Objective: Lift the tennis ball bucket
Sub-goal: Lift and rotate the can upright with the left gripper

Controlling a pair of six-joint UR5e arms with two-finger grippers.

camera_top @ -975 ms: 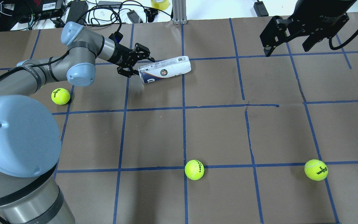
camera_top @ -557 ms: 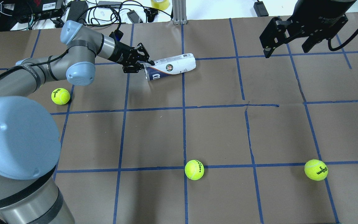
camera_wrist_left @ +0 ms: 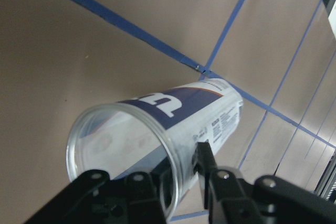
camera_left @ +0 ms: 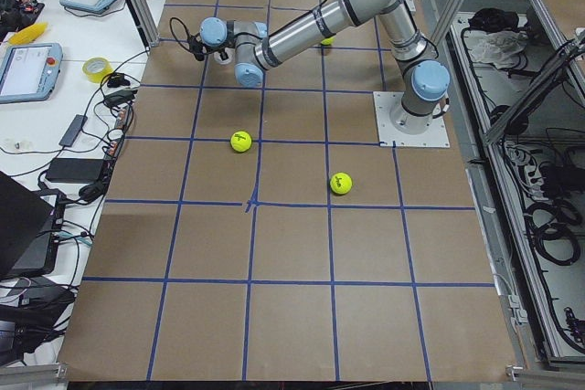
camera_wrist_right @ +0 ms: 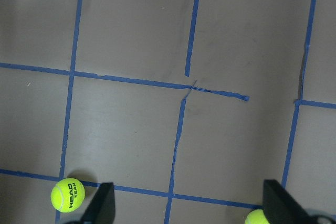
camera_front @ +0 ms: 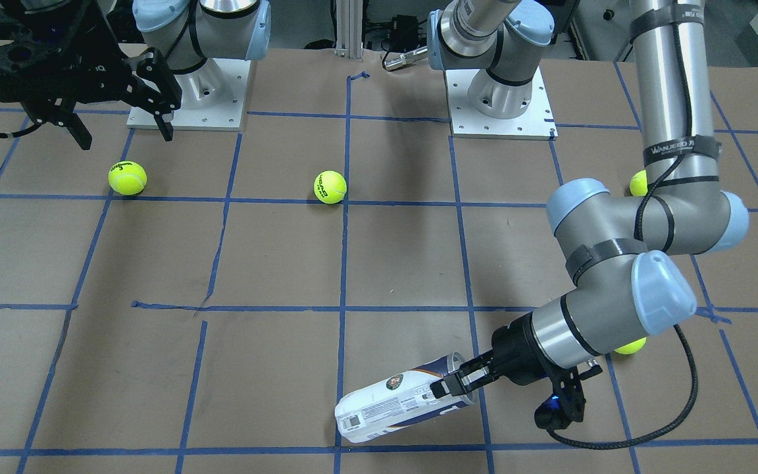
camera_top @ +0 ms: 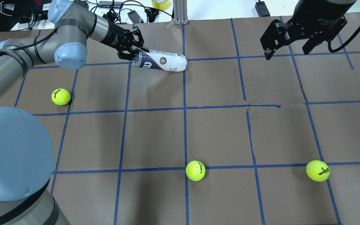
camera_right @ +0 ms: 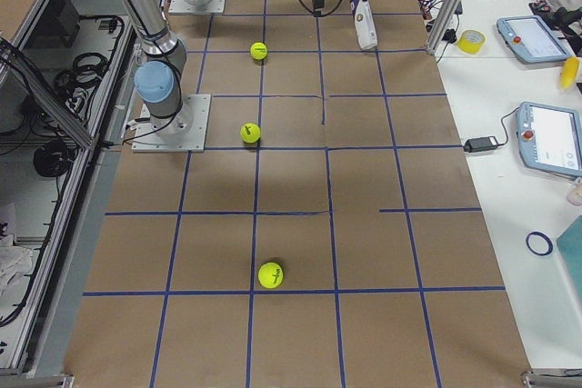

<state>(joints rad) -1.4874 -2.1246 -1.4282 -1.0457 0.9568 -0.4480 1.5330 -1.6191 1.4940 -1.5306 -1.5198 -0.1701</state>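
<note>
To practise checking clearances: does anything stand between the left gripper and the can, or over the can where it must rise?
Nothing visible. The left gripper pinches the can's open rim, one finger inside, one outside. No object shows above the can; the right gripper hangs aside.

Bright, even light from overhead on the brown worktop (camera_top: 217, 134), with only soft, faint shadows. Crisp in the fixed views. Dimmer, softer from the left wrist: pale sheen along the tennis ball bucket (camera_wrist_left: 210, 114), blur on the left hand (camera_wrist_left: 184, 170).
</note>
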